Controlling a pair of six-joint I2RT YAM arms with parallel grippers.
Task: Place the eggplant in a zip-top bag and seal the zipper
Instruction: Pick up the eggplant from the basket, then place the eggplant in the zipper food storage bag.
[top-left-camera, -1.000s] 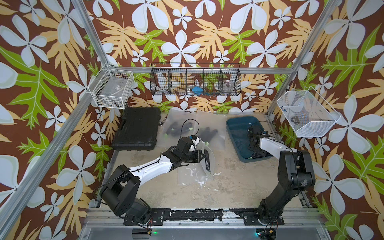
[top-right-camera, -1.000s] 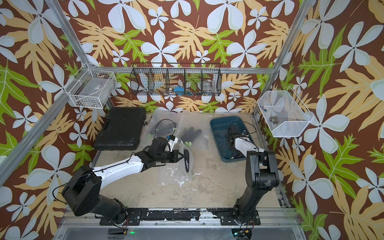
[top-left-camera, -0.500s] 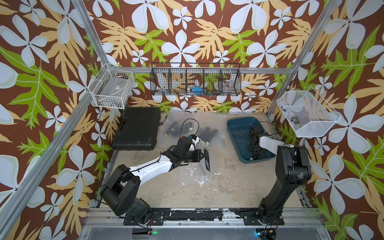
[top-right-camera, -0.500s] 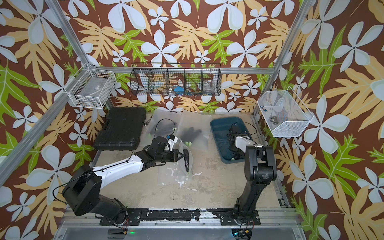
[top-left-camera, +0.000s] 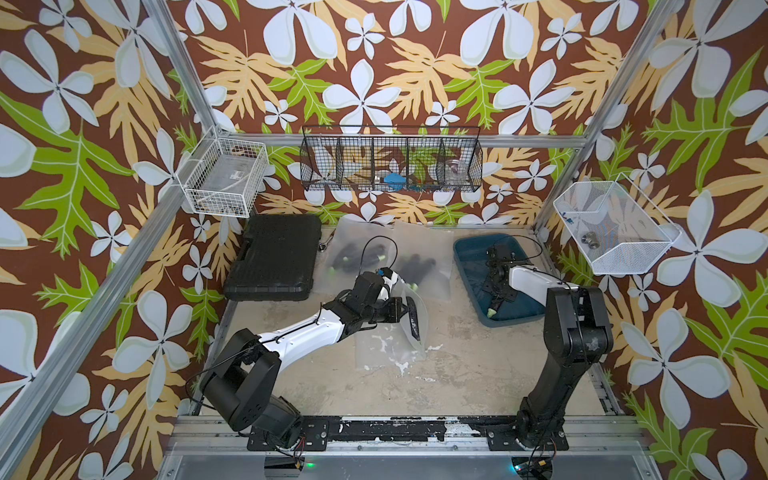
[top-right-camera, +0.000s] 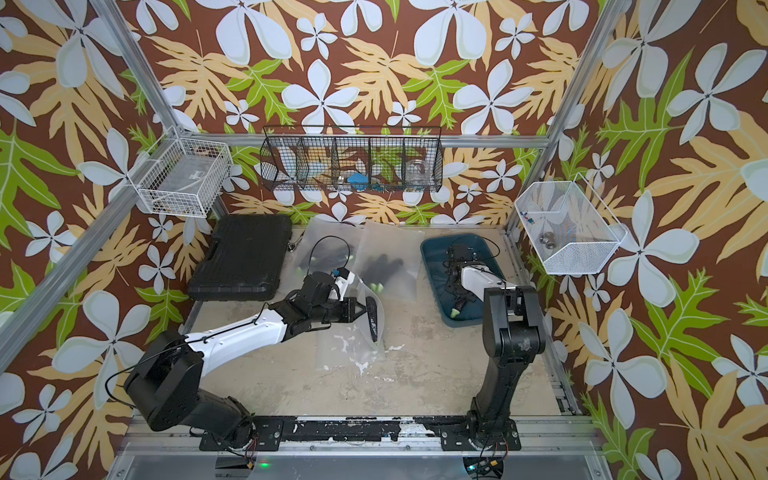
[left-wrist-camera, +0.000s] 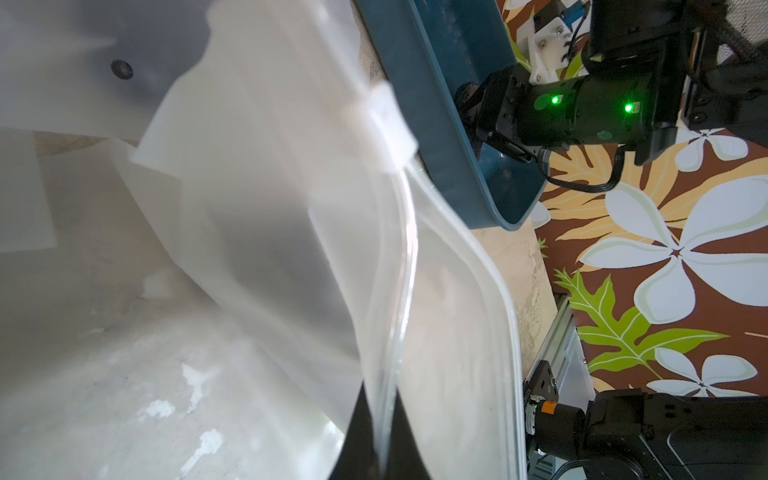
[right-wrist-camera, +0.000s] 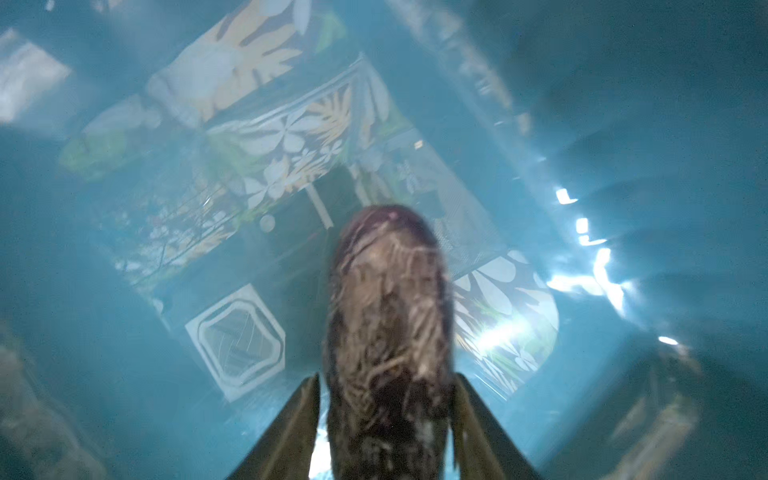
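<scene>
**Top views:** left gripper (top-left-camera: 401, 312) is clamped on the raised mouth edge of the bag (top-left-camera: 390, 340). The rest of the bag lies flat on the table (top-left-camera: 478, 374). Left arm and bag match the pose from a second ago, no shift.

Right gripper (top-left-camera: 498, 300) is down inside the bin (top-left-camera: 471, 266), at its near end. The eggplant (top-left-camera: 491, 311) is in the bin too, green cap poking out just past the gripper toward the near wall.

Delta: the right elbow (top-left-camera: 577, 311) has swung further back toward the bin than a second ago. It was most of the way there half a second ago. The gripper's spot in the bin has shifted to the left. Both top views agree.

**Left wrist:** left gripper (left-wrist-camera: 380, 449) is pinched tight on the bag (left-wrist-camera: 291, 228), with the film running straight into the closed jaws. The mouth bulges open to one side of the pinch. A white slider (left-wrist-camera: 382, 120) sits on the zipper track, well away from the pinch. The bin (left-wrist-camera: 440, 104) lies beyond, with the right arm (left-wrist-camera: 582, 104) reaching into it.

**Right wrist:** blurred. The eggplant (right-wrist-camera: 386, 332) sits between both fingers (right-wrist-camera: 299, 415), which are still part open, so the right gripper (right-wrist-camera: 386, 382) isn't grasping it yet. Glossy bin (right-wrist-camera: 665, 166) floor behind. Can't tell if the eggplant is off the floor.
</scene>
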